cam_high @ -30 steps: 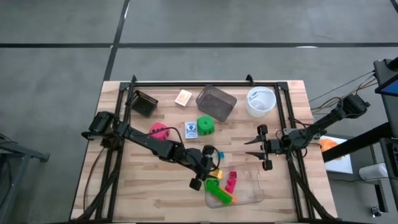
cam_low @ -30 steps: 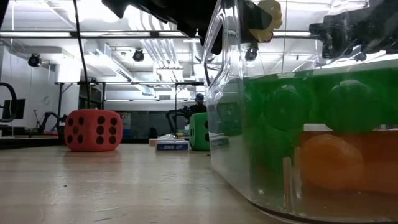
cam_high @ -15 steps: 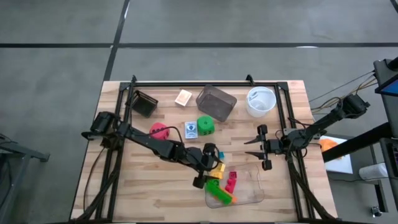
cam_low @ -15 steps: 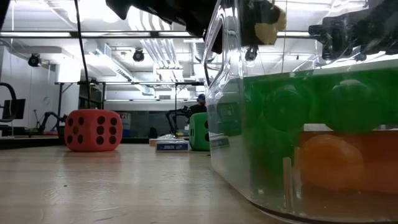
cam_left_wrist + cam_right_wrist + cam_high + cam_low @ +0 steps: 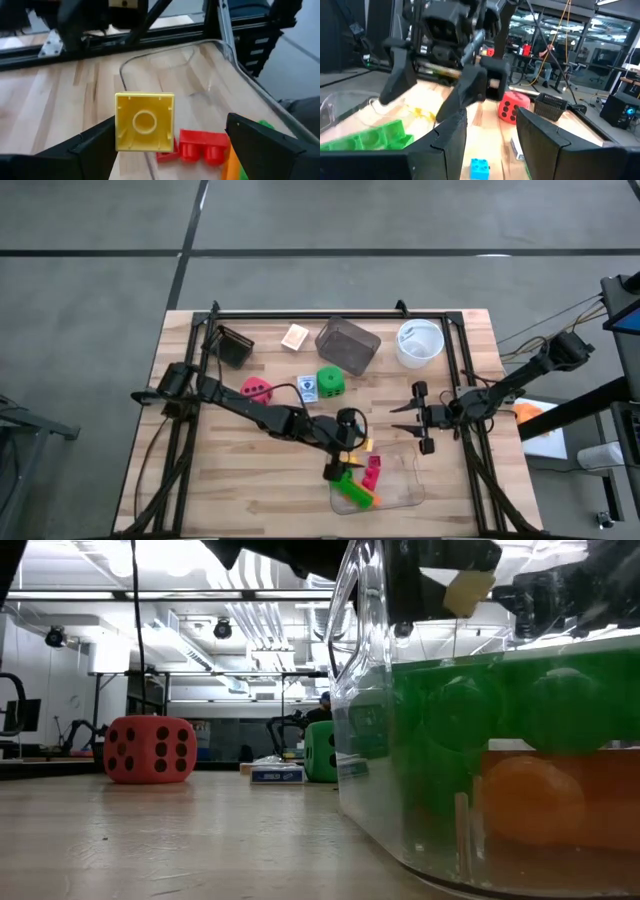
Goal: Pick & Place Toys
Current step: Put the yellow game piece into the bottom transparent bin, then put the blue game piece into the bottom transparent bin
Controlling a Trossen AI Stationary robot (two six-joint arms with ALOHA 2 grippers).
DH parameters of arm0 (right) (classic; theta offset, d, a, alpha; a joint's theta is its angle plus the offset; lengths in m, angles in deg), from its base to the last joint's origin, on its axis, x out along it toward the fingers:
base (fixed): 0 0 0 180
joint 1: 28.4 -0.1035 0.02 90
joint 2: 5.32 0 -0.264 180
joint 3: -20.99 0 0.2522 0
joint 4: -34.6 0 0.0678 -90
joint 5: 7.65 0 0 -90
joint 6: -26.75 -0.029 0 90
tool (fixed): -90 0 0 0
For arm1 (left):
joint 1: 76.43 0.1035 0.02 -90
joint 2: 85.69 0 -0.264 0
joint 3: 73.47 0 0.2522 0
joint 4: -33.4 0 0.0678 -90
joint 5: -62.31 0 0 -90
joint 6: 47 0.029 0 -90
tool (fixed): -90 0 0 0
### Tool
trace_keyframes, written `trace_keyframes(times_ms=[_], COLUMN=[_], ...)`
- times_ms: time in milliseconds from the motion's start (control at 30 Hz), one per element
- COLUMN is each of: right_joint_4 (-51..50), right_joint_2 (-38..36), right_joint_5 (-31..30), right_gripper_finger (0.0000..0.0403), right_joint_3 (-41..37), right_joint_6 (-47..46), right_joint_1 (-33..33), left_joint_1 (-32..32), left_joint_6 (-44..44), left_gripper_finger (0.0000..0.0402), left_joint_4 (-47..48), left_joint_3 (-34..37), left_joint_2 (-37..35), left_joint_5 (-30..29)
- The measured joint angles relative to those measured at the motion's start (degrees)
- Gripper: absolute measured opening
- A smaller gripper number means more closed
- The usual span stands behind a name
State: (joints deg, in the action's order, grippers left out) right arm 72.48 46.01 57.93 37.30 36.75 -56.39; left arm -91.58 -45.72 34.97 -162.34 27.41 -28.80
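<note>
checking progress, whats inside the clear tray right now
The clear tray holds a green brick, an orange brick partly under it, and a pink brick. The left hand hangs over its rim, hiding that corner.

A robotics lab: strip ceiling lights [image 5: 200, 595], rows of workbenches [image 5: 130, 685], concrete floor [image 5: 100, 270], cables [image 5: 555, 30] beyond the surface [image 5: 150, 830].
</note>
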Motion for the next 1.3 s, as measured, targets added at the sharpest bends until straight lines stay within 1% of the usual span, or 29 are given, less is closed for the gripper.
trace_keyframes(times_ms=[100, 233, 300, 533, 767, 867, 1000, 1133, 1300], right_joint_4=[-0.01, 0.14, 0.22, 0.17, -0.56, -4.11, -12.85, -19.09, -25.61], right_joint_2=[1.37, 3.05, 3.88, 5.15, 6.7, 7.84, 10.18, 13.8, 19.13], right_joint_5=[-0.19, -0.42, -0.42, -0.38, 1.51, 1.55, 1.6, -0.01, -0.48], right_gripper_finger=[0.0167, 0.0167, 0.0167, 0.0167, 0.0167, 0.0167, 0.0167, 0.0167, 0.0167], right_joint_3=[0.12, 0.37, 0.8, 2.41, 5.64, 8.2, 13.33, 18.51, 24.16], right_joint_6=[-0.62, -0.82, -0.83, -0.82, -1.32, -2.63, -4.77, -6.26, -6.82], right_joint_1=[0.0, 0.02, 0.02, 0.02, -0.02, -0.02, -0.02, -0.02, -0.02], left_joint_1=[0.04, 0.0, 0.02, 0.0, -0.11, -0.51, -0.94, -0.9, -0.98], left_joint_6=[1.53, 1.68, 1.66, 0.35, 0.17, 0.17, 0.17, 0.17, 0.18], left_gripper_finger=[0.0357, 0.0357, 0.0357, 0.0358, 0.0358, 0.0358, 0.0358, 0.0358, 0.0358], left_joint_4=[-1.33, -2.5, -2.4, -1.6, -1.31, -1.22, -1.27, -1.24, -1.25], left_joint_3=[-0.09, 0.09, 0.16, 0.37, 0.37, 0.39, 0.39, 0.39, 0.42], left_joint_2=[-0.07, -0.44, -0.44, -0.44, -0.42, -0.42, -0.42, -0.37, -0.37], left_joint_5=[-1.52, -7.19, -8.59, -8.8, -8.72, -7.29, -6.59, -6.42, -6.39])
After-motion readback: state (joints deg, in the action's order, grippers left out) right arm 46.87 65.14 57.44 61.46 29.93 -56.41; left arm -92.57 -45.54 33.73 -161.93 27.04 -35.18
